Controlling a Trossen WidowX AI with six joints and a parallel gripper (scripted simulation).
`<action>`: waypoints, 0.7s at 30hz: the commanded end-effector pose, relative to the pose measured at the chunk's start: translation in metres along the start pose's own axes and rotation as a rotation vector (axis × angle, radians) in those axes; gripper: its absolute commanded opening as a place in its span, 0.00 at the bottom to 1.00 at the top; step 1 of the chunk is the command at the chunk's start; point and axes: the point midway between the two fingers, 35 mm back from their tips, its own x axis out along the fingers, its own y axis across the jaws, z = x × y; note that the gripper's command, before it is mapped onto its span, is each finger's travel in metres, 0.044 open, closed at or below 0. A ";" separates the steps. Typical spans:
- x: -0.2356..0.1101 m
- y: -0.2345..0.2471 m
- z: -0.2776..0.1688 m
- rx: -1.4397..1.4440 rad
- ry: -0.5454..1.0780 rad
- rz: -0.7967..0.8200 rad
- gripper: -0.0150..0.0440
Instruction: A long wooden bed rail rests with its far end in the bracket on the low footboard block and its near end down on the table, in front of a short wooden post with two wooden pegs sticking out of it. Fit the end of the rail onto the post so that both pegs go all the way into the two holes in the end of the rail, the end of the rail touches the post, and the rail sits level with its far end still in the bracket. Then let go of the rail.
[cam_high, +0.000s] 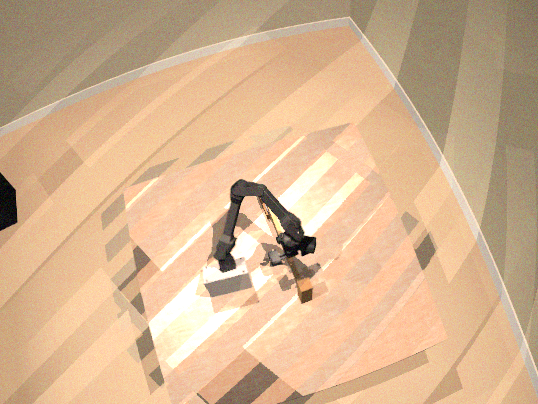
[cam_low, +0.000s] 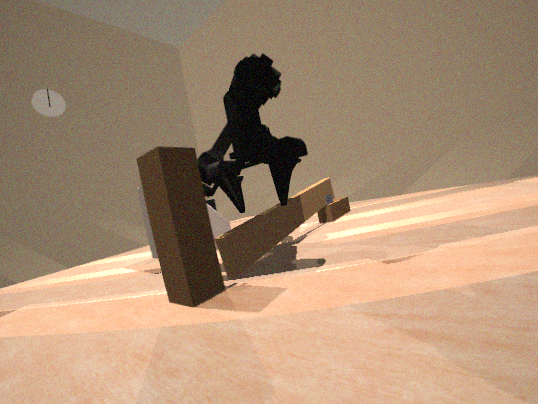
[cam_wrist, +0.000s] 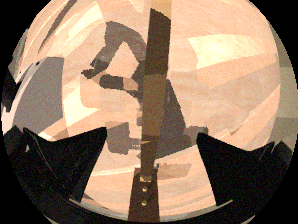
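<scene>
The long wooden rail (cam_high: 295, 270) (cam_low: 270, 233) (cam_wrist: 154, 102) slopes down from the low footboard block (cam_low: 340, 209), where its far end is at the blue bracket (cam_low: 329, 199). Its near end is down on the table, just in front of the post (cam_high: 305, 292) (cam_low: 181, 225) (cam_wrist: 151, 212). Two pegs (cam_wrist: 144, 189) (cam_wrist: 144, 203) show on the post's face in the wrist view, above the rail end and free of it. The post stands upright. My gripper (cam_low: 264, 208) (cam_wrist: 153, 135) is open and empty, above the rail with one finger to each side. The holes are hidden.
The white and grey robot base (cam_high: 227, 285) (cam_wrist: 42, 97) stands to one side of the rail. The arm arches over the rail's far part in the top view and hides the footboard block there. Strong shadows and light stripes cross the table.
</scene>
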 end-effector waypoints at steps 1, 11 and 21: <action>0.008 0.001 0.002 0.005 -0.008 0.005 1.00; 0.024 0.001 0.002 0.005 -0.008 0.005 1.00; 0.040 0.001 0.003 0.004 -0.010 0.004 1.00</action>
